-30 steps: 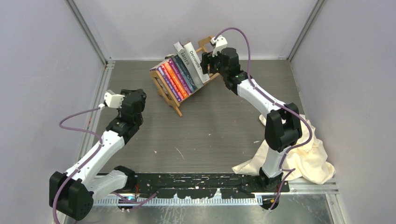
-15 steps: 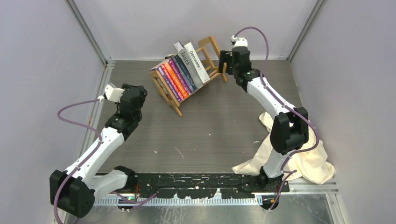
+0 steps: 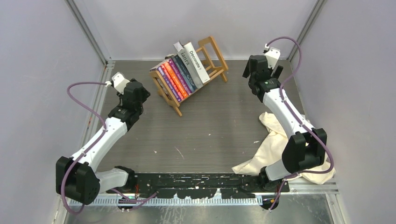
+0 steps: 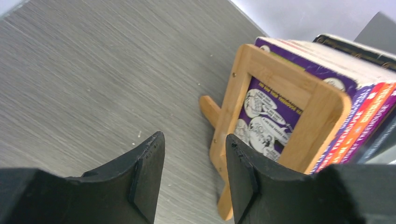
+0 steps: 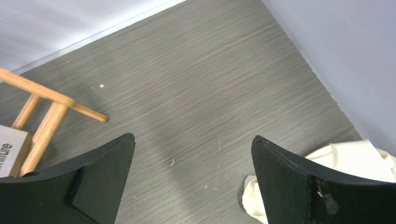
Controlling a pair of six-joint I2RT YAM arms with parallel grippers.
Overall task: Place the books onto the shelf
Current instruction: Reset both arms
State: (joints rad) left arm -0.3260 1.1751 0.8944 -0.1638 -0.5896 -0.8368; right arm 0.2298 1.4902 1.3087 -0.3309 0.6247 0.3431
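**Books racked on shelf, both grippers released**

Books are seen standing in a row on the shelf, spines up, at the far middle of the table. The row is packed against the shelf's left end frame. Purple, red-orange and dark blue paperbacks are ranged from that end. A taller grey book and a white book are leaned at the right of the row. The shelf's right end is left unfilled, its slats showing.

The left gripper is held well above the table, just beside the left end frame, not touching it. Its jaws are parted, and only table is seen between them. Through that frame the purple cover is visible from the left wrist.

The right gripper is held well right of the shelf, near the far right corner. Its jaws are spread wide, with nothing gripped.

A crumpled cream cloth is heaped at the near right, around the right arm's base. Small pale flecks are scattered over the table.
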